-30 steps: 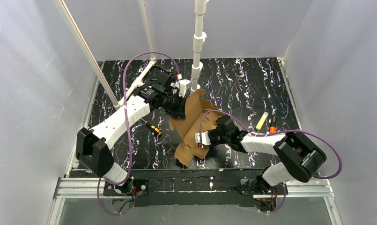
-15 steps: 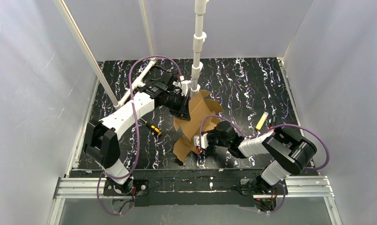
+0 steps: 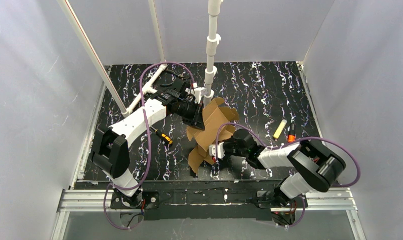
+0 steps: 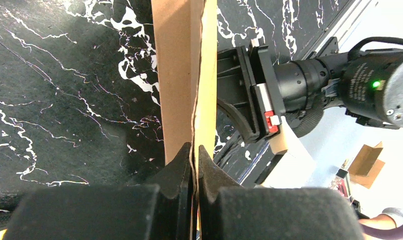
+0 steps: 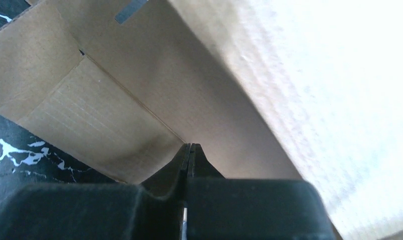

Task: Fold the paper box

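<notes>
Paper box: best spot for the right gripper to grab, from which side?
Probably a free near edge of the paper box, from the right, one finger per face. The sheet is thin and tilted up off the table, so only an edge pinch fits, as the left gripper does farther back.

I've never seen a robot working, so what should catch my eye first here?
The brown paper box, a half-folded sheet, stands up on the black marbled table. The left gripper pinches its far edge; the right gripper, shut, sits against its near part.
</notes>
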Controlling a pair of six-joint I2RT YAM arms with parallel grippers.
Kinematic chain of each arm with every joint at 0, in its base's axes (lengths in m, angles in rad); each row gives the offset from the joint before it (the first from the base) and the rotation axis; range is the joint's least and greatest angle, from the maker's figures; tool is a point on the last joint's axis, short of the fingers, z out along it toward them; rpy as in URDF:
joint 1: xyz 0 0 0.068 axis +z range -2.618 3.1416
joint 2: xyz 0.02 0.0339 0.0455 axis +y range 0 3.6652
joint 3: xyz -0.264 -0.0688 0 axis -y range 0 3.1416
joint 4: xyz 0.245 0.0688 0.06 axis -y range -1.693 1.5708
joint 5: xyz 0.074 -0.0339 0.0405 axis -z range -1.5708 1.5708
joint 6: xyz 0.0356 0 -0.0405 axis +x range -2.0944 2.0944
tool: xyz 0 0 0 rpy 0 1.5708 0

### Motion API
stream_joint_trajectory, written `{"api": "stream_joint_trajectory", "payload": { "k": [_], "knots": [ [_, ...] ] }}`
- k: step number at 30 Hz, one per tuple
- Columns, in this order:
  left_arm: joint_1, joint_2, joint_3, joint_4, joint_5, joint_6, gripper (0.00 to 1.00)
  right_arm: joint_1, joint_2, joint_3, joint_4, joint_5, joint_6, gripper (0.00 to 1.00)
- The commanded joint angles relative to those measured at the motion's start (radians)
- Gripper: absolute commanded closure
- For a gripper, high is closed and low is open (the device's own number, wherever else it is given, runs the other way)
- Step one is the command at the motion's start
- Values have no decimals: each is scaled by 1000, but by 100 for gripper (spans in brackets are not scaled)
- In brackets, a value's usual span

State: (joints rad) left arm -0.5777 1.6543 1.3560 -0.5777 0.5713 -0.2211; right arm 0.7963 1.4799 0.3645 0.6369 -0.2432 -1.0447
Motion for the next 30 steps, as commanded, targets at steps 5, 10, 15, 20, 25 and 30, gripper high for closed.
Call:
{"api": "stream_joint_trajectory", "payload": {
  "k": [5,10,15,20,25,30],
  "knots": [
    [-21,-18,-18,-56,-10,-5,100,-38,-101,57,-194,-123,24,92],
    [-35,-17,-29,-48,-23,-23,100,-58,-130,116,-351,-183,2,90],
    [-43,-26,-32,-47,-30,-34,100,-130,-189,244,-696,-316,-46,89],
    [-49,-35,-32,-47,-43,-43,100,-310,-272,398,-1209,-451,-259,86],
    [-53,-36,-27,-48,-64,-40,100,-569,-300,489,-1334,-567,-135,80],
    [-55,-29,-13,-52,-61,-32,100,-771,-169,434,-874,-574,402,44]
  ]
}}
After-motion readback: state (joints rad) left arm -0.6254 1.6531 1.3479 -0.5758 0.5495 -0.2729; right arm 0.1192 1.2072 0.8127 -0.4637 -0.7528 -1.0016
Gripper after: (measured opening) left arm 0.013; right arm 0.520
